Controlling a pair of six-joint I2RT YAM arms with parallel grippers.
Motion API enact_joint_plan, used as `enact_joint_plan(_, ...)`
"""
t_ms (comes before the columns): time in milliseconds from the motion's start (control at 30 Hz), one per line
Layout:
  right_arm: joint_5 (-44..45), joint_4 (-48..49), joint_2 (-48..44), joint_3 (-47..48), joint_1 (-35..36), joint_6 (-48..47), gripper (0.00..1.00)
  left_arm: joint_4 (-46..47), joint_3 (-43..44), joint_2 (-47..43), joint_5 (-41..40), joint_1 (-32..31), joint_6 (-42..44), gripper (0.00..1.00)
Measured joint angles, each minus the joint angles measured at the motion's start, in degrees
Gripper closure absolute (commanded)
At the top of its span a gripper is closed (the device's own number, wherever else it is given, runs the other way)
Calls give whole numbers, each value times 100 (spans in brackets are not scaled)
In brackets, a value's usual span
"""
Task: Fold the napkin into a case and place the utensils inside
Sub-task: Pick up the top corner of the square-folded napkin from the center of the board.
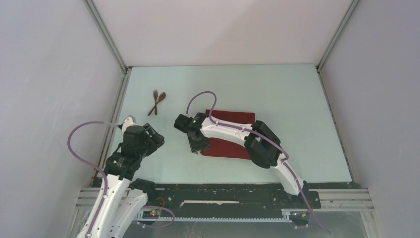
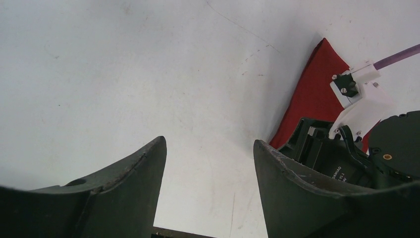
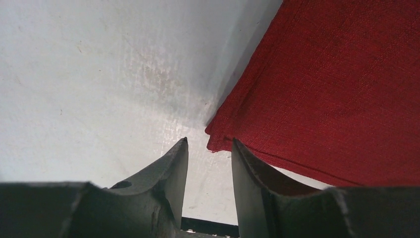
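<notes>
Right tool (image 3: 209, 141): jaws stand a narrow way apart, tips lowered to the desk (image 1: 277, 99), and they clasp nothing. A sliver of bare surface shows between one fingertip (image 3: 184, 144) and the cloth. The dark red napkin (image 3: 337, 89) lies just ahead of this tool and spreads away to its right. Its nearest corner sits at the mouth of the gap, and stacked edges there show more than one layer. From above, the napkin (image 1: 230, 117) lies flat as a rectangle. The right arm crosses over it and the right tool (image 1: 195, 146) is at its left near corner.

Left tool (image 2: 208, 144): jaws wide apart and empty, above bare desk. The napkin (image 2: 314, 94) lies ahead of it and to its right, partly behind the right arm's wrist. From above, the left tool (image 1: 159, 140) is near the right tool, apart from the cloth.

Utensils: a dark wooden fork (image 1: 155, 95) and spoon (image 1: 161, 97) lie crossed on the desk beyond the left tool, well apart from the napkin
</notes>
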Motion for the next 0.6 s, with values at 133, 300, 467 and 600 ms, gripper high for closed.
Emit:
enact_joint_plan(133, 4, -20, 39, 0, 0, -7, 57, 0, 0, 0, 0, -11, 0, 29)
enact_joint_plan(300, 7, -46, 103, 0, 0, -17, 63, 0, 0, 2, 0, -26, 2, 29)
enact_joint_plan(467, 11, -55, 122, 0, 0, -39, 73, 0, 0, 2, 0, -26, 37, 29)
enact_joint_plan(600, 20, -57, 122, 0, -2, -57, 82, 0, 0, 4, 0, -26, 42, 29)
